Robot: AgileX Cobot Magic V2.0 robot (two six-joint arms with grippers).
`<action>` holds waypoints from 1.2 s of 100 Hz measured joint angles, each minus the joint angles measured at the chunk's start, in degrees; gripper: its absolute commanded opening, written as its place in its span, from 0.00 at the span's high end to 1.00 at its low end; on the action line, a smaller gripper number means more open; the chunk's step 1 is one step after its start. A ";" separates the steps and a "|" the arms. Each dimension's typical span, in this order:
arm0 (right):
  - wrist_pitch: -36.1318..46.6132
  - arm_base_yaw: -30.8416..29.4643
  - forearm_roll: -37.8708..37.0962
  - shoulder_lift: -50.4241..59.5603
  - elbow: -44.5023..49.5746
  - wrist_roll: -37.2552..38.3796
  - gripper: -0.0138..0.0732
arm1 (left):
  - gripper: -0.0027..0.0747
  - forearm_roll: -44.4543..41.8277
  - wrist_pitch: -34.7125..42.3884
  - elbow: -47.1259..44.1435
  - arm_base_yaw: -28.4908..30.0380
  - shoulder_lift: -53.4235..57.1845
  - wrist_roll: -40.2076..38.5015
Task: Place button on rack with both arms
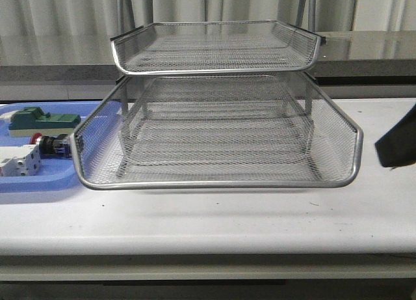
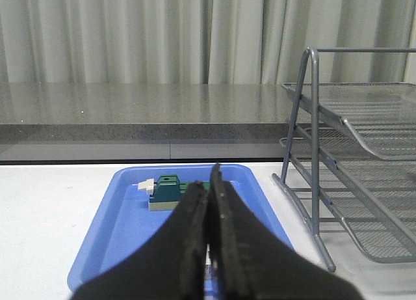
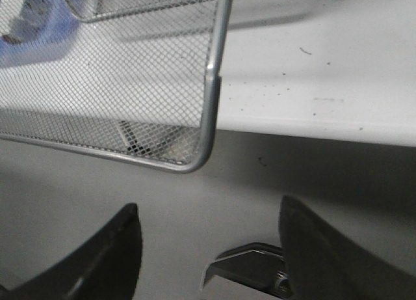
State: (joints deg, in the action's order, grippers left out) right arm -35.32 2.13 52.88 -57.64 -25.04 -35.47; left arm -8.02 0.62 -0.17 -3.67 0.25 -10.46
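The button (image 1: 49,144), with its red head, black body and blue rear, lies in the blue tray (image 1: 39,183) at the left. The silver mesh rack (image 1: 221,137) stands mid-table with a lower tier slid out forward; it also shows in the left wrist view (image 2: 351,176) and the right wrist view (image 3: 130,98). My left gripper (image 2: 211,176) is shut and empty, in front of the blue tray (image 2: 123,228); it hides the button there. My right gripper (image 3: 209,205) is open and empty, just off the slid-out tier's front right corner. It shows as a dark shape at the right edge of the front view (image 1: 396,144).
A green-and-cream block (image 1: 40,120) and a white terminal block (image 1: 19,162) share the blue tray with the button. The green block also shows in the left wrist view (image 2: 170,190). A grey counter (image 1: 364,49) and curtains run behind the table.
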 measured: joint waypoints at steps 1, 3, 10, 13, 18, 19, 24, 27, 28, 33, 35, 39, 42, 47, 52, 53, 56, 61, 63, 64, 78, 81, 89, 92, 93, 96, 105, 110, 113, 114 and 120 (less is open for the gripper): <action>-0.25 -0.02 -1.02 0.62 -0.49 1.54 0.34 | 0.99 0.00 0.00 0.00 0.00 0.00 0.00; -1.12 -0.17 -4.07 1.53 -1.32 3.92 0.34 | 0.99 0.00 0.00 0.00 0.00 0.00 0.00; -4.51 -0.62 -14.23 4.41 -4.44 11.60 0.36 | 0.99 0.00 0.00 0.00 0.00 0.00 0.00; -6.03 -0.86 -18.12 5.48 -5.80 14.48 0.36 | 0.99 0.00 0.00 0.00 0.00 0.00 0.00; -8.74 -0.86 -24.64 7.21 -8.18 19.13 0.36 | 0.99 0.00 0.00 0.00 0.00 0.00 0.00; -9.50 -0.86 -26.36 7.68 -8.50 20.37 0.36 | 0.99 0.00 0.00 0.00 0.00 0.00 0.00; -11.87 -0.96 -31.97 9.24 -11.00 24.13 0.36 | 0.99 0.00 0.00 0.00 0.00 0.00 0.00; -13.16 -0.96 -34.81 10.14 -12.15 26.07 0.36 | 0.99 0.00 0.00 0.00 0.00 0.00 0.00; -13.76 -0.96 -36.11 10.36 -12.42 26.49 0.36 | 0.99 0.00 0.00 0.00 0.00 0.00 0.00; -15.53 -0.96 -40.26 12.17 -14.10 29.51 0.36 | 0.99 0.00 0.00 0.00 0.00 0.00 0.00; -16.24 -0.96 -41.77 12.61 -14.72 30.15 0.37 | 0.99 0.00 0.00 0.00 0.00 0.00 0.00; -17.21 -0.96 -44.02 13.95 -15.74 31.67 0.39 | 0.99 0.00 0.00 0.00 0.00 0.00 0.00; -18.06 -0.96 -45.81 14.80 -16.29 32.38 0.42 | 0.99 0.00 0.00 0.00 0.00 0.00 0.00; -19.02 -0.96 -47.73 16.59 -16.92 33.34 0.47 | 0.99 0.00 0.00 0.00 0.00 0.00 0.00; -19.72 -0.98 -48.98 18.04 -17.35 33.62 0.54 | 0.99 0.00 0.00 0.00 0.00 0.00 0.00; -19.89 -0.98 -49.12 18.23 -17.28 33.72 0.57 | 0.99 0.00 0.00 0.00 0.00 0.00 0.00; -20.17 -0.98 -49.68 18.94 -17.38 33.70 0.61 | 0.99 0.00 0.00 0.00 0.00 0.00 0.00; -20.54 -0.98 -50.04 20.19 -17.43 33.75 0.68 | 0.99 0.00 0.00 0.00 0.00 0.00 0.00; -20.52 -0.98 -50.03 20.46 -17.43 33.86 0.71 | 0.99 0.00 0.00 0.00 0.00 0.00 0.00; -20.65 -0.98 -50.15 20.73 -17.43 33.84 0.72 | 0.99 0.00 0.00 0.00 0.00 0.00 0.00; -20.84 -0.98 -50.15 22.63 -17.43 33.88 0.91 | 0.99 0.00 0.00 0.00 0.00 0.00 0.00; -20.99 -0.98 -50.26 22.74 -17.43 33.98 0.93 | 0.99 0.00 0.00 0.00 0.00 0.00 0.00; -21.10 -0.98 -50.26 23.07 -17.43 33.98 0.92 | 0.99 0.00 0.00 0.00 0.00 0.00 0.00; -21.10 -0.98 -50.26 23.07 -17.43 34.02 0.92 | 0.99 0.00 0.00 0.00 0.00 0.00 0.00; -21.10 -0.98 -50.26 23.07 -17.43 34.02 0.92 | 0.99 0.00 0.00 0.00 0.00 0.00 0.00; -21.10 -0.98 -50.26 23.07 -17.43 34.02 0.92 | 0.99 0.00 0.00 0.00 0.00 0.00 0.00; -21.10 -0.98 -50.26 23.07 -17.43 34.02 0.92 | 0.99 0.00 0.00 0.00 0.00 0.00 0.00; -21.10 -0.98 -50.26 23.07 -17.43 34.12 0.92 | 0.99 0.00 0.00 0.00 0.00 0.00 0.00; -21.10 -0.98 -50.26 23.07 -17.51 34.11 0.92 | 0.99 0.00 0.00 0.00 0.00 0.00 0.00; -21.10 -0.98 -50.26 23.07 -17.51 34.11 0.92 | 0.99 0.00 0.00 0.00 0.00 0.00 0.00; -21.10 -0.98 -50.26 23.07 -17.51 34.11 0.92 | 0.99 0.00 0.00 0.00 0.00 0.00 0.00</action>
State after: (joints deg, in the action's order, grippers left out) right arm -56.42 1.15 2.63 -34.56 -42.55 -1.36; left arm -8.02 0.62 -0.17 -3.67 0.25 -10.46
